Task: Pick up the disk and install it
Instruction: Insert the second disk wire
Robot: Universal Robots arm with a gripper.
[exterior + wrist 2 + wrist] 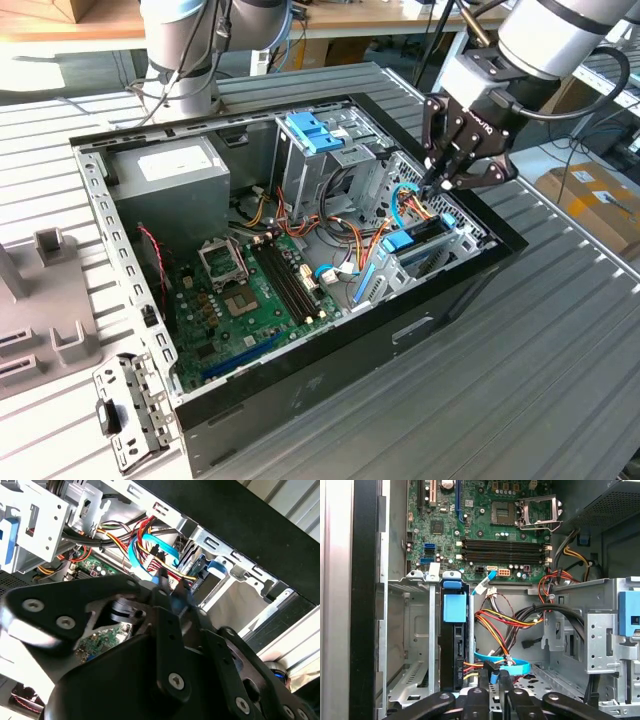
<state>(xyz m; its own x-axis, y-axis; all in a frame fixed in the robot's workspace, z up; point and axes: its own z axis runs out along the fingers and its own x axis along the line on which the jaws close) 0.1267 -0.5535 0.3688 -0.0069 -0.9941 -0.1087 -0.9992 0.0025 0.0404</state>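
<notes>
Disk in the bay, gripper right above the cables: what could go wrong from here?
1. The gripper sits at the blue ribbon cable and power wires beside the disk; it could snag or unplug them.
2. The disk stands upright in the drive cage; whether it is fully seated is unclear, so it might stay loose.

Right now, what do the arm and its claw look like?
The arm is built of silver-grey tubular segments, with a black cable looping beside its wrist. The claw is black, made of angular linkage plates joined by silver screws, with a white marking on its body; in the second wrist view the plates look matte.
</notes>
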